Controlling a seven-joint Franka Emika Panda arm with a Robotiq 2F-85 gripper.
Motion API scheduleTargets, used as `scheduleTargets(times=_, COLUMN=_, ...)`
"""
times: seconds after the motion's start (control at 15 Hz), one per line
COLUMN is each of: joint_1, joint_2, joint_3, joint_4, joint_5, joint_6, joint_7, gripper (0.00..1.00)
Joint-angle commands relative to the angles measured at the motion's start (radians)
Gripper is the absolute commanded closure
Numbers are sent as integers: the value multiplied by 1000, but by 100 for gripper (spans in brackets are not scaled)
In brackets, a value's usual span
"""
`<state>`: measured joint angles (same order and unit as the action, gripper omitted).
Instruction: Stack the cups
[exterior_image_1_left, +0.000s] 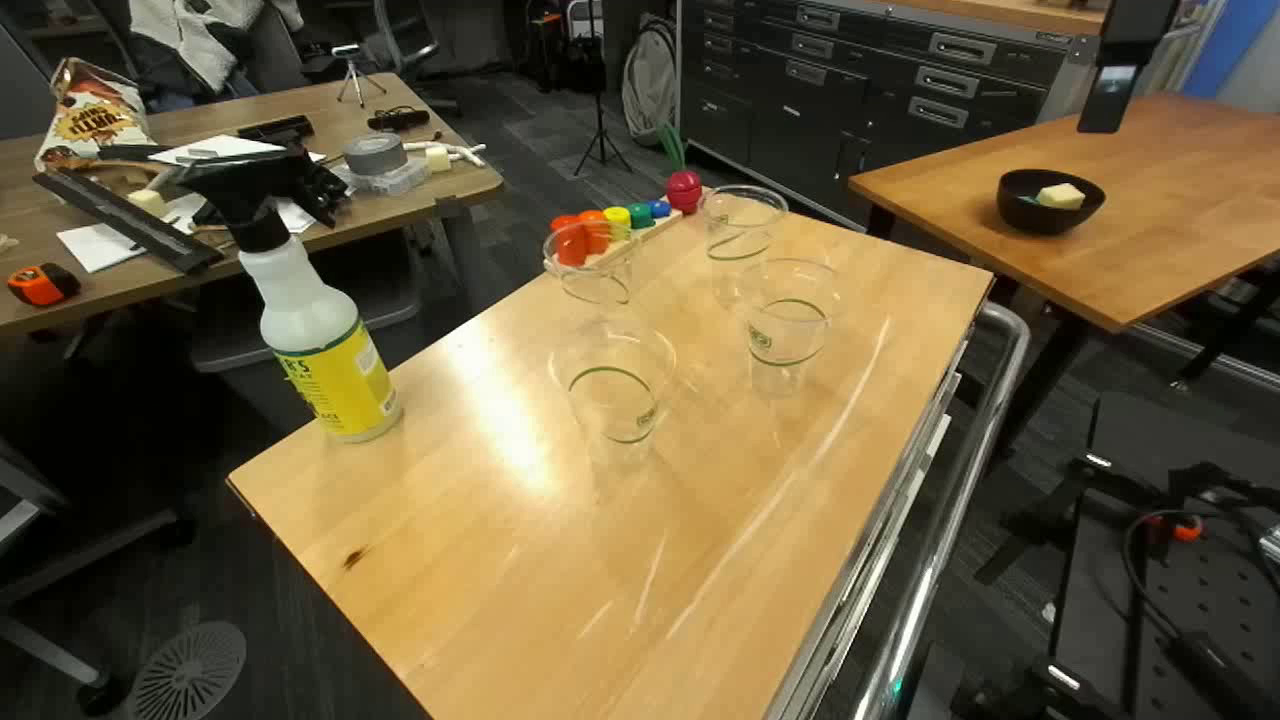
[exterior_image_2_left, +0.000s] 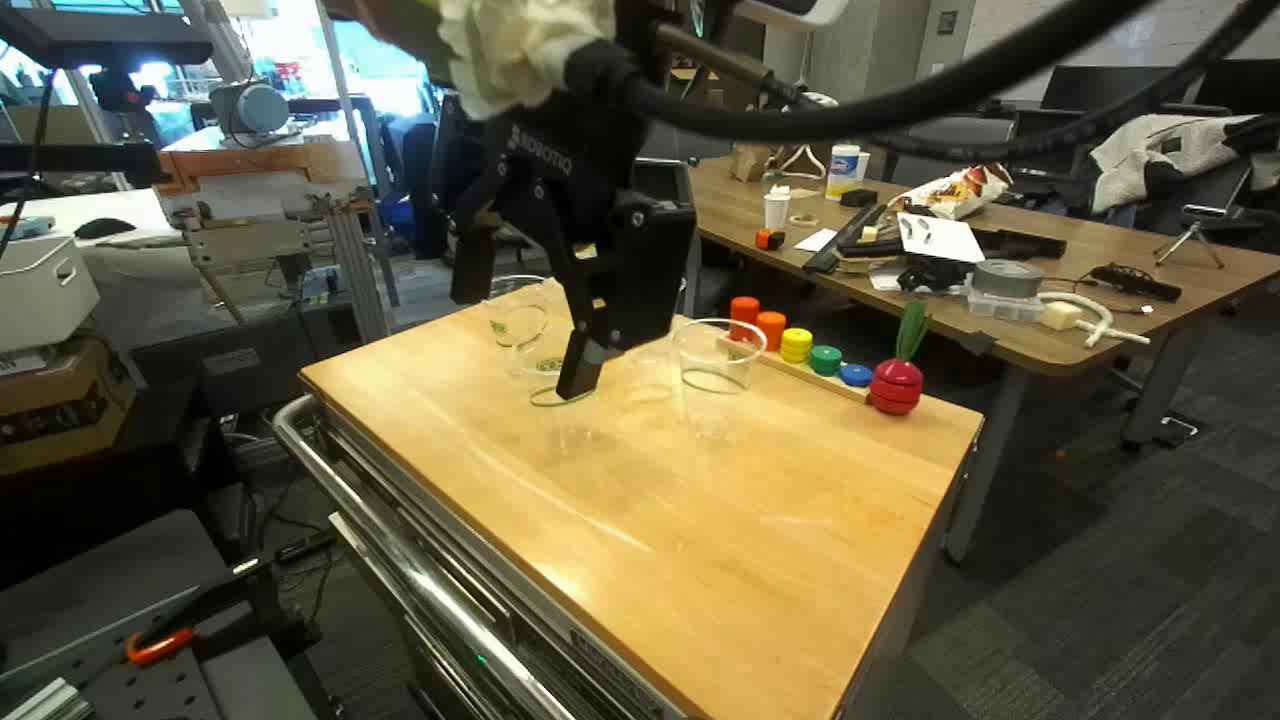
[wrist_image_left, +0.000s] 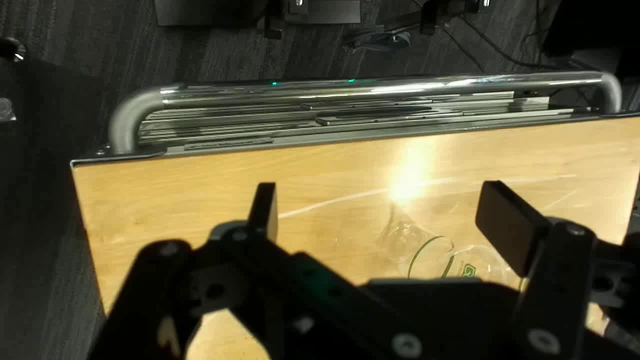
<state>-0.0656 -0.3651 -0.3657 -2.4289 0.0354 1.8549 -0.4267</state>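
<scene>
Four clear cups with green rings stand upright and apart on the light wooden cart top. In an exterior view they are at front (exterior_image_1_left: 612, 400), right (exterior_image_1_left: 790, 335), back left (exterior_image_1_left: 597, 280) and back right (exterior_image_1_left: 742, 232). In an exterior view, cups also show at right (exterior_image_2_left: 715, 370), far left (exterior_image_2_left: 515, 325) and partly behind a finger (exterior_image_2_left: 545, 395); a fourth is faint. My gripper (exterior_image_2_left: 525, 335) is open and empty, above the cart top. In the wrist view its fingers (wrist_image_left: 382, 215) are wide apart; two cups show below, partly hidden by the gripper body.
A yellow-labelled spray bottle (exterior_image_1_left: 335, 360) stands at the cart's left edge. A rainbow-coloured toy (exterior_image_1_left: 615, 225) with a red radish-like piece (exterior_image_1_left: 684, 190) lies at the back edge. A metal handle (exterior_image_1_left: 955, 520) runs along one side. A black bowl (exterior_image_1_left: 1045, 215) sits on another table.
</scene>
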Motion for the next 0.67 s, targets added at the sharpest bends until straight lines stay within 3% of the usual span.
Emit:
scheduleTargets(times=0.0, joint_1=-34, joint_2=5, joint_3=31, joint_4=5, joint_5=11, joint_6=-3, joint_7=-10, gripper=0)
scheduleTargets(times=0.27, joint_1=-30, joint_2=11, joint_3=49, joint_4=11, joint_5=12, joint_6=9, joint_7=6, gripper=0)
scheduleTargets(times=0.6, joint_1=-10, joint_2=91, joint_3=130, joint_4=28, joint_5=20, joint_6=107, joint_7=120, gripper=0)
